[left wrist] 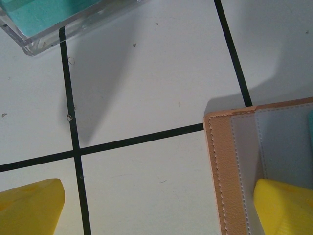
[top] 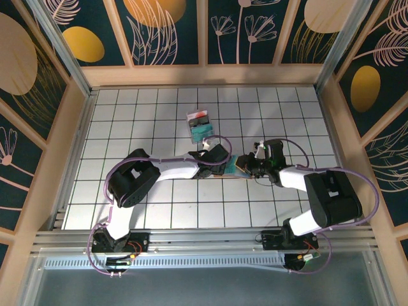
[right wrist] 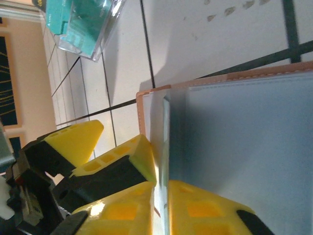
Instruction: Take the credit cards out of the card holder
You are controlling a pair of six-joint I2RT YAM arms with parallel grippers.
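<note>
The card holder (top: 229, 172) lies open on the tiled table between the two grippers, tan rim (left wrist: 226, 171) out and grey-blue inner face (right wrist: 244, 137) up. My left gripper (top: 218, 160) (left wrist: 156, 205) is wide open, with one yellow fingertip (left wrist: 283, 208) resting on the holder's pale inner edge and the other on bare tile. My right gripper (top: 250, 168) (right wrist: 161, 196) is slightly open around a thin grey-blue sheet (right wrist: 166, 142) standing up at the holder's edge. I cannot tell whether that sheet is a credit card or a pocket flap.
A teal pack in a clear case (top: 200, 124) (left wrist: 44, 17) (right wrist: 80, 24) lies just beyond the left gripper. Black grid lines cross the white table (top: 153, 115). Wooden walls (top: 204, 73) enclose the back and both sides.
</note>
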